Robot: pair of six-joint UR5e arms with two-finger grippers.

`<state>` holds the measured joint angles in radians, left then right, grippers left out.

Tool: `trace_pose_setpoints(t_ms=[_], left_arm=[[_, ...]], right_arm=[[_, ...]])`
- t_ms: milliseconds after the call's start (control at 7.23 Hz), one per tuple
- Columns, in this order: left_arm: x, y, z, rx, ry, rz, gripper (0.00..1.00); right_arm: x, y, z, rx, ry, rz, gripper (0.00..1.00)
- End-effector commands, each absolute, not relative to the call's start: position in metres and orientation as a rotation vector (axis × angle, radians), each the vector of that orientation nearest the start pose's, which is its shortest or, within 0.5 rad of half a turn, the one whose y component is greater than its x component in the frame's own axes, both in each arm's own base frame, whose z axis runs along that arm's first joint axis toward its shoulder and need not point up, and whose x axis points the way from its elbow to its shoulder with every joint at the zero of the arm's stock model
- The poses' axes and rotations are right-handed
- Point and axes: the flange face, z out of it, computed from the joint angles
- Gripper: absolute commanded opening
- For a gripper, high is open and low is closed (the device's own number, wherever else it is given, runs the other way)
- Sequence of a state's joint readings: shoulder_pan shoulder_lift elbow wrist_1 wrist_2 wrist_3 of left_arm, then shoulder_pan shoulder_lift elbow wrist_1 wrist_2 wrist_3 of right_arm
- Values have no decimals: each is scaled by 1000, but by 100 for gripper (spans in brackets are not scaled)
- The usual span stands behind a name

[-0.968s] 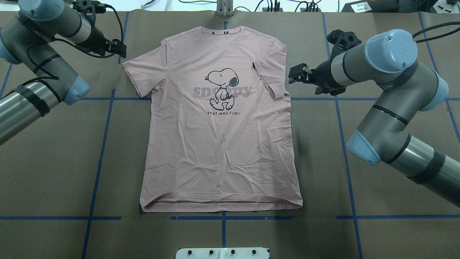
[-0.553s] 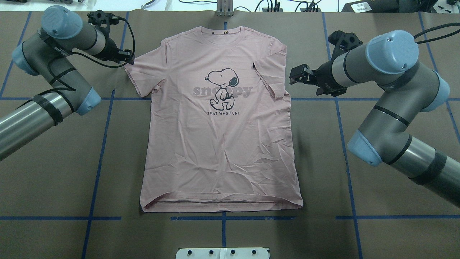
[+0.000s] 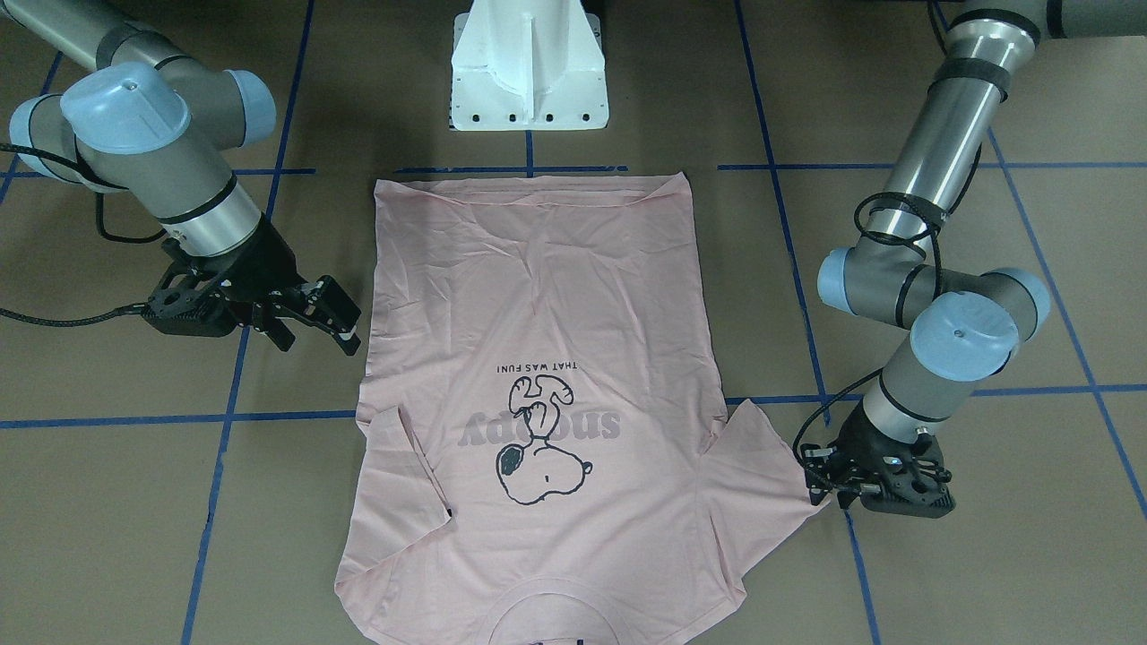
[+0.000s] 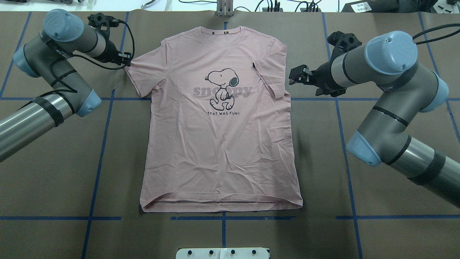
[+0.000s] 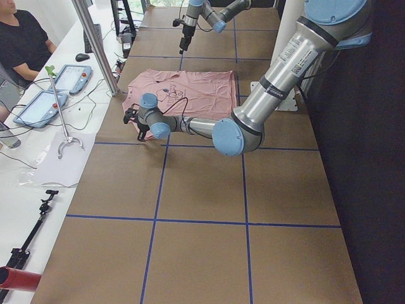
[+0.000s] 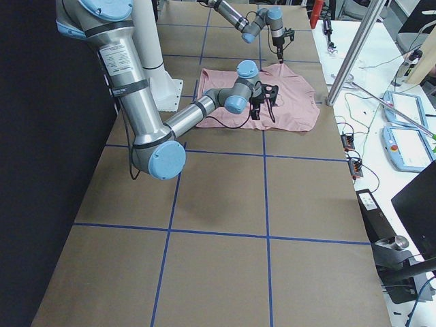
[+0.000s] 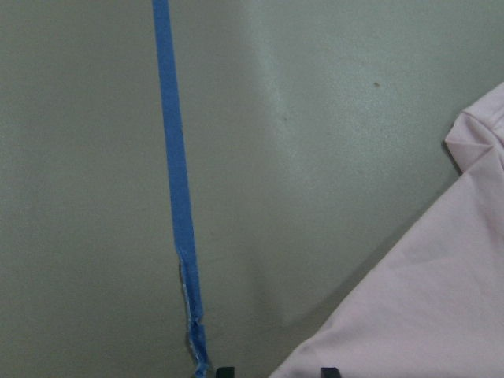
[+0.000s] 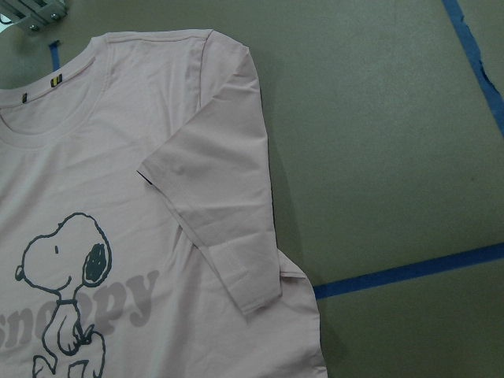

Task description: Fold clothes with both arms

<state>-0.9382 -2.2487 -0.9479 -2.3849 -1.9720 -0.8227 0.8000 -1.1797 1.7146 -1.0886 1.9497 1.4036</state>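
Observation:
The pale pink T-shirt (image 4: pixel 219 144) lies flat, print up, neckline at the far edge. Its sleeve on my right side (image 8: pixel 228 228) is folded inward over the chest. The other sleeve (image 4: pixel 142 73) is spread out. My left gripper (image 4: pixel 126 59) is low at that sleeve's tip. In the left wrist view its two fingertips (image 7: pixel 224 371) stand apart with the sleeve edge (image 7: pixel 425 299) between them, and it is partly open and closing. My right gripper (image 4: pixel 291 75) is open and empty, hovering just right of the folded sleeve. In the front view the left gripper (image 3: pixel 817 479) is on the right and the right gripper (image 3: pixel 345 318) on the left.
The brown table cover (image 4: pixel 54 162) carries a grid of blue tape lines (image 4: pixel 97 158). The white pedestal base (image 3: pixel 529 81) stands at the shirt's hem side. A metal post (image 5: pixel 95 44) and a desk with tablets (image 5: pixel 38 101) run along the far edge, where a person sits.
My left arm has lowered its gripper at the spread sleeve's tip. The right gripper has barely moved. The shirt lies unchanged.

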Motion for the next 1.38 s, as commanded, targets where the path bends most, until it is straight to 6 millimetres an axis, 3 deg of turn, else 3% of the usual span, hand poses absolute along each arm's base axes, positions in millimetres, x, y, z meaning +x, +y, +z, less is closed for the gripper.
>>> trace_pose_setpoints(t_ms=[0, 138, 415, 553, 691, 830, 1244], left_arm=[[393, -696, 452, 393, 852, -1, 0], [395, -700, 435, 399, 870, -7, 0], [395, -706, 356, 392, 963, -108, 0], [435, -705, 302, 335, 978, -153, 0], [469, -690, 291, 292, 982, -167, 0], [486, -689, 283, 318, 960, -183, 0], [505, -699, 277, 351, 945, -212, 0]], right_arm=[[-371, -520, 320, 161, -1054, 379, 100], [-371, -520, 319, 163, -1055, 380, 100], [-371, -520, 319, 164, -1056, 379, 100], [-371, -520, 319, 164, -1056, 379, 100], [-371, -520, 321, 161, -1052, 381, 100], [-371, -520, 321, 161, -1051, 380, 100], [-374, -519, 323, 162, -1046, 381, 100]])
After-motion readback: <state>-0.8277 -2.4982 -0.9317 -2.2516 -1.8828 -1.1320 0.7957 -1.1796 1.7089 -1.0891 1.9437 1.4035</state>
